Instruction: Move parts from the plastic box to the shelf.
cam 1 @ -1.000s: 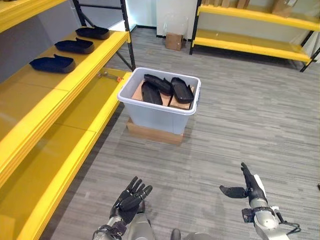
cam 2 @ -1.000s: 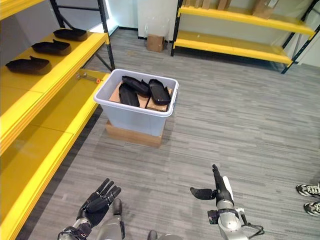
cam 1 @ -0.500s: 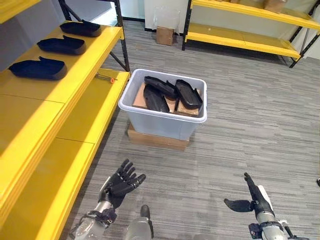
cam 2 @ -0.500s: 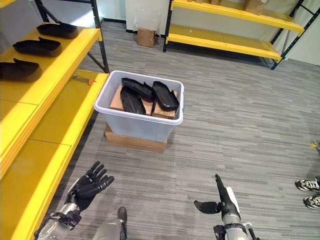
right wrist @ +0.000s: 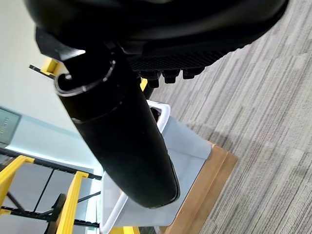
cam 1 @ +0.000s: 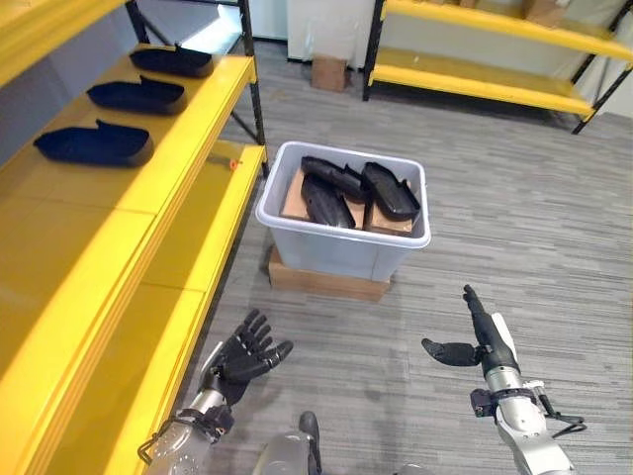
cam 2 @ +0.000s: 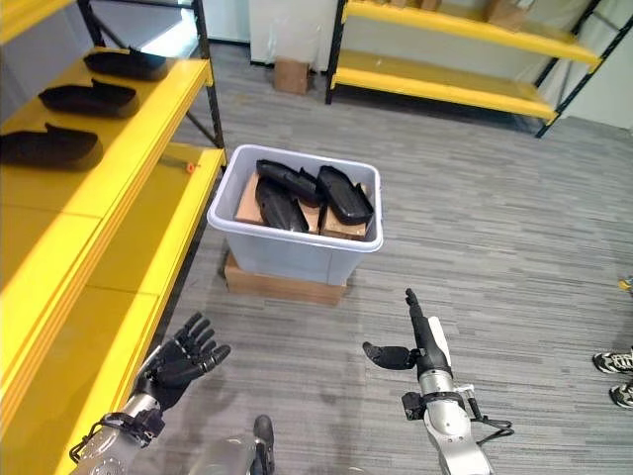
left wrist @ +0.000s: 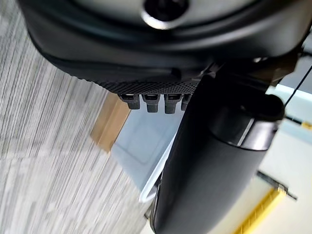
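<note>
- We see our left hand point(cam 1: 242, 358) low over the grey floor point(cam 1: 514, 228), fingers spread and straight, holding nothing.
- Our right hand point(cam 1: 482, 340) hangs to the other side, fingers straight and pointing ahead, thumb out toward the left hand; it too is empty.
- Ahead of both hands, and well apart from them, stands the plastic box point(cam 1: 341, 247), pale grey, resting on a flat brown board point(cam 1: 326, 282) on the floor. It sits a little nearer the left hand's side than the right's.
- Inside the box lie three black parts point(cam 1: 341, 188), long tray-like shapes on brown cardboard cartons point(cam 1: 295, 194). Two run roughly away from us, the far one lies more across, fanned out, each tilted and leaning across its neighbour.
- Beyond the left hand, on its outer side, runs the yellow shelf point(cam 1: 148, 198). Three more black parts lie on its upper level: the nearest part point(cam 1: 94, 144), the middle part point(cam 1: 135, 95) and the far part point(cam 1: 171, 60), spaced in a row, each with its long axis across the shelf's depth.
- Far ahead of the hands stands another yellow rack point(cam 1: 495, 74), with a small cardboard carton point(cam 1: 329, 72) on the floor beside it.
</note>
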`<state>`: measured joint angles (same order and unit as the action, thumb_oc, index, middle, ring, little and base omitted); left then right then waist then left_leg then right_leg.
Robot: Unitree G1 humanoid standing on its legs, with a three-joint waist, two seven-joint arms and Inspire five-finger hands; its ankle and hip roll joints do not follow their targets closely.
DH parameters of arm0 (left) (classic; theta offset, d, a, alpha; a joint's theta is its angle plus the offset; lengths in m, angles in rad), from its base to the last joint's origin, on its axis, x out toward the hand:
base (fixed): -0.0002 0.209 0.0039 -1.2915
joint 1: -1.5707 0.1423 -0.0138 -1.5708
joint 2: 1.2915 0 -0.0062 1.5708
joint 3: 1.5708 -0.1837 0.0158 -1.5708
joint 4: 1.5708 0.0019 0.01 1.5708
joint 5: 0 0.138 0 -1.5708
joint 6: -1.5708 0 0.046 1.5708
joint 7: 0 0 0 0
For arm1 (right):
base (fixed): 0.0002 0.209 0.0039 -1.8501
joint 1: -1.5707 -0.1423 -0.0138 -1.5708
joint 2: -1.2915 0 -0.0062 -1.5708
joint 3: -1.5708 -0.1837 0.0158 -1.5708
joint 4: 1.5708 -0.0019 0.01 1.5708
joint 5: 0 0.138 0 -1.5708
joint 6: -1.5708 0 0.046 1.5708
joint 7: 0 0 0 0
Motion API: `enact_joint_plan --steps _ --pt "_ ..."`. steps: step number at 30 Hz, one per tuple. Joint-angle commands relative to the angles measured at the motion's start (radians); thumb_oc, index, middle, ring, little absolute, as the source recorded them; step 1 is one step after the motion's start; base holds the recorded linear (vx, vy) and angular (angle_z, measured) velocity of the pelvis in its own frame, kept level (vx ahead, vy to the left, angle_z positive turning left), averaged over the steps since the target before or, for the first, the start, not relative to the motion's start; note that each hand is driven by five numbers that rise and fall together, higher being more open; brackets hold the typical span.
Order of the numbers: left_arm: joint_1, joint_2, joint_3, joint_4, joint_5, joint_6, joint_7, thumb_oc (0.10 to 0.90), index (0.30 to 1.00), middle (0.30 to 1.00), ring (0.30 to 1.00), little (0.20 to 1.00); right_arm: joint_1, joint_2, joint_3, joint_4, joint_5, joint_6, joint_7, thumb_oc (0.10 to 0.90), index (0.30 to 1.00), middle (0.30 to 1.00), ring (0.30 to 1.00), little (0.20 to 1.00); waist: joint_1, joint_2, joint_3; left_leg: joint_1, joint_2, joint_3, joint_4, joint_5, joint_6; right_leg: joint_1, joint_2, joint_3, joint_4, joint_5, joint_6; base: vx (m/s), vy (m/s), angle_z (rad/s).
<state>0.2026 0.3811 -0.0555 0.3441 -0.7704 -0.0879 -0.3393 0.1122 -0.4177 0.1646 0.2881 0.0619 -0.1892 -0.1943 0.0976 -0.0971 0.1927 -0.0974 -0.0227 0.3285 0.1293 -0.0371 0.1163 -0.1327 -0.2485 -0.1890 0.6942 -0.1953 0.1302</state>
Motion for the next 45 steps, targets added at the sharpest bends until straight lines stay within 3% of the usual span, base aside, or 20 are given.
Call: enact_joint_plan --steps 1,2,3,4,5,8,11,14,19,26,30,32,34,35,36,37,38,40,42,45 --pt "-0.079 0.004 -0.009 -0.095 -0.009 -0.077 -0.009 0.9 1.0 1.0 1.0 1.0 -0.079 -0.07 -0.046 -0.03 0.02 -0.075 -0.017 0.9 1.0 1.0 1.0 1.0 -0.065 0.018 -0.01 0.151 -0.043 -0.092 0.043 -0.19 -0.002 -0.051 0.121 -0.104 -0.301 0.152 -0.003 0.13 0.045 -0.24" --pt "-0.081 0.003 -0.009 -0.093 -0.008 -0.078 -0.009 0.9 1.0 1.0 1.0 1.0 -0.08 -0.071 -0.047 -0.031 0.02 -0.075 -0.017 0.9 1.0 1.0 1.0 1.0 -0.067 0.018 -0.01 0.144 -0.041 -0.086 0.041 -0.177 0.0 -0.052 0.122 -0.115 -0.315 0.169 -0.01 0.2 0.029 -0.14" --pt "-0.09 0.002 -0.012 -0.097 -0.001 -0.078 -0.006 0.9 1.0 1.0 1.0 1.0 -0.072 -0.08 -0.057 -0.043 0.026 -0.07 -0.009 0.9 1.0 1.0 1.0 1.0 -0.089 0.016 -0.003 0.168 -0.048 -0.091 0.036 -0.2 -0.009 -0.097 0.094 -0.11 -0.392 0.222 0.011 0.23 -0.068 0.39" --pt "-0.093 0.005 -0.016 -0.099 -0.01 -0.087 0.007 0.9 1.0 1.0 1.0 1.0 -0.058 -0.08 -0.069 -0.052 0.021 -0.069 -0.009 0.9 1.0 1.0 1.0 1.0 -0.105 0.004 0.007 0.195 -0.062 -0.106 0.042 -0.231 -0.02 -0.124 0.043 -0.098 -0.552 0.321 0.054 0.41 -0.113 0.47" --pt "-0.087 0.009 -0.016 -0.1 -0.029 -0.097 0.013 0.9 1.0 1.0 1.0 1.0 -0.051 -0.072 -0.075 -0.055 0.007 -0.069 -0.012 0.9 1.0 1.0 1.0 1.0 -0.109 0.006 0.014 0.215 -0.062 -0.116 0.043 -0.243 -0.03 -0.145 0.015 -0.092 -0.629 0.352 0.068 0.43 -0.145 0.26" --pt "-0.071 0.013 -0.014 -0.111 -0.048 -0.098 0.037 0.9 1.0 1.0 1.0 1.0 -0.04 -0.059 -0.081 -0.057 -0.008 -0.064 -0.024 0.9 1.0 1.0 1.0 1.0 -0.112 0.022 0.028 0.243 -0.047 -0.134 0.058 -0.266 -0.04 -0.159 -0.004 -0.076 -0.691 0.374 0.076 0.27 -0.089 -0.11" --pt "-0.065 0.017 -0.037 -0.127 0.01 -0.123 0.006 0.9 1.0 1.0 1.0 1.0 -0.016 -0.053 -0.087 -0.06 -0.014 -0.05 -0.055 0.9 1.0 1.0 1.0 1.0 -0.125 0.01 0.028 0.25 -0.034 -0.139 0.112 -0.308 -0.039 -0.115 -0.009 -0.06 -0.749 0.372 0.08 0.45 -0.185 0.3" --pt "-0.089 -0.005 -0.073 -0.151 -0.024 -0.087 0.06 0.9 1.0 1.0 1.0 1.0 0.012 -0.044 -0.083 -0.054 0.002 -0.051 -0.062 0.9 1.0 1.0 1.0 1.0 -0.148 -0.008 0.015 0.261 -0.026 -0.143 0.177 -0.352 -0.047 -0.089 -0.019 -0.016 -0.714 0.38 0.088 0.46 -0.132 0.77" --pt "-0.066 -0.009 -0.116 -0.198 0.024 -0.027 0.043 0.9 1.0 1.0 1.0 1.0 0.013 -0.046 -0.062 -0.085 -0.001 -0.03 -0.059 0.9 1.0 1.0 1.0 1.0 -0.156 -0.014 0.001 0.296 0.01 -0.107 0.184 -0.373 -0.052 -0.099 0.0 -0.037 -0.587 0.351 0.085 0.39 -0.083 0.28" --pt "-0.049 -0.002 -0.137 -0.206 0.008 -0.024 0.081 0.9 1.0 1.0 1.0 1.0 0.019 -0.069 -0.056 -0.088 -0.01 -0.043 -0.062 0.9 1.0 1.0 1.0 1.0 -0.179 -0.002 0.003 0.309 0.035 -0.086 0.158 -0.386 -0.039 -0.203 0.008 -0.034 -0.423 0.309 0.061 0.28 -0.009 -0.11" --pt "-0.024 -0.006 -0.145 -0.195 0.011 -0.039 0.069 0.9 1.0 1.0 1.0 1.0 0.058 -0.082 -0.067 -0.1 -0.021 -0.063 -0.051 0.9 1.0 1.0 1.0 1.0 -0.204 -0.001 -0.014 0.342 0.053 -0.067 0.157 -0.399 -0.038 -0.233 0.024 -0.048 -0.359 0.259 0.029 0.33 -0.073 0.1" --pt "-0.016 -0.009 -0.145 -0.193 0.011 -0.047 0.059 0.9 1.0 1.0 1.0 1.0 0.065 -0.085 -0.068 -0.1 -0.019 -0.072 -0.051 0.9 1.0 1.0 1.0 1.0 -0.207 0.003 -0.022 0.358 0.064 -0.06 0.159 -0.394 -0.046 -0.229 0.035 -0.059 -0.357 0.247 0.021 0.32 -0.123 0.18" --pt "-0.005 -0.012 -0.145 -0.197 0.023 -0.062 0.059 0.9 1.0 1.0 1.0 1.0 0.071 -0.088 -0.068 -0.096 -0.012 -0.086 -0.059 0.9 1.0 1.0 1.0 1.0 -0.211 0.009 -0.04 0.376 0.078 -0.054 0.164 -0.354 -0.063 -0.219 0.058 -0.079 -0.363 0.225 0.0 0.29 -0.147 0.07" --pt "-0.005 -0.012 -0.145 -0.192 0.029 -0.078 0.074 0.9 1.0 1.0 1.0 1.0 0.068 -0.09 -0.066 -0.095 -0.008 -0.086 -0.064 0.9 1.0 1.0 1.0 1.0 -0.214 0.016 -0.058 0.385 0.091 -0.049 0.178 -0.297 -0.087 -0.2 0.087 -0.1 -0.377 0.206 -0.024 0.22 -0.129 -0.01" --pt "-0.006 -0.012 -0.145 -0.191 0.027 -0.081 0.077 0.9 1.0 1.0 1.0 1.0 0.067 -0.091 -0.066 -0.095 -0.007 -0.085 -0.065 0.9 1.0 1.0 1.0 1.0 -0.215 0.018 -0.061 0.386 0.093 -0.048 0.182 -0.288 -0.092 -0.195 0.092 -0.104 -0.381 0.203 -0.028 0.37 -0.194 -0.03" --pt "-0.013 -0.015 -0.142 -0.184 0.015 -0.092 0.093 0.9 1.0 1.0 1.0 1.0 0.064 -0.096 -0.063 -0.089 -0.009 -0.089 -0.073 0.9 1.0 1.0 1.0 1.0 -0.216 0.041 -0.078 0.397 0.111 -0.052 0.222 -0.222 -0.132 -0.167 0.138 -0.123 -0.394 0.166 -0.044 0.28 -0.171 0.02" --pt "-0.02 -0.018 -0.14 -0.181 0.013 -0.1 0.1 0.9 1.0 1.0 1.0 1.0 0.057 -0.099 -0.061 -0.083 -0.011 -0.092 -0.082 0.9 1.0 1.0 1.0 1.0 -0.215 0.047 -0.088 0.385 0.115 -0.051 0.274 -0.159 -0.157 -0.143 0.167 -0.133 -0.421 0.151 -0.065 0.29 -0.194 0.08" --pt "-0.03 -0.019 -0.138 -0.178 0.014 -0.12 0.112 0.9 1.0 1.0 1.0 1.0 0.042 -0.104 -0.058 -0.073 -0.005 -0.093 -0.094 0.9 1.0 1.0 1.0 1.0 -0.209 0.049 -0.095 0.328 0.119 -0.053 0.399 -0.096 -0.183 -0.095 0.204 -0.135 -0.458 0.117 -0.102 0.19 -0.184 0.05" --pt "-0.047 -0.025 -0.134 -0.175 0.018 -0.135 0.138 0.9 1.0 1.0 1.0 1.0 0.028 -0.107 -0.055 -0.061 0.018 -0.09 -0.097 0.9 1.0 1.0 1.0 1.0 -0.196 0.041 -0.088 0.201 0.126 -0.05 0.582 -0.074 -0.187 -0.043 0.226 -0.122 -0.479 0.081 -0.14 0.17 -0.167 -0.05" --pt "-0.062 -0.026 -0.114 -0.164 0.101 -0.146 0.246 0.9 1.0 1.0 1.0 1.0 0.022 -0.103 -0.058 -0.048 0.042 -0.086 -0.075 0.9 1.0 1.0 1.0 1.0 -0.178 0.036 -0.061 0.078 0.129 -0.038 0.643 -0.124 -0.154 0.0 0.229 -0.101 -0.475 0.06 -0.15 0.11 -0.018 -0.09"
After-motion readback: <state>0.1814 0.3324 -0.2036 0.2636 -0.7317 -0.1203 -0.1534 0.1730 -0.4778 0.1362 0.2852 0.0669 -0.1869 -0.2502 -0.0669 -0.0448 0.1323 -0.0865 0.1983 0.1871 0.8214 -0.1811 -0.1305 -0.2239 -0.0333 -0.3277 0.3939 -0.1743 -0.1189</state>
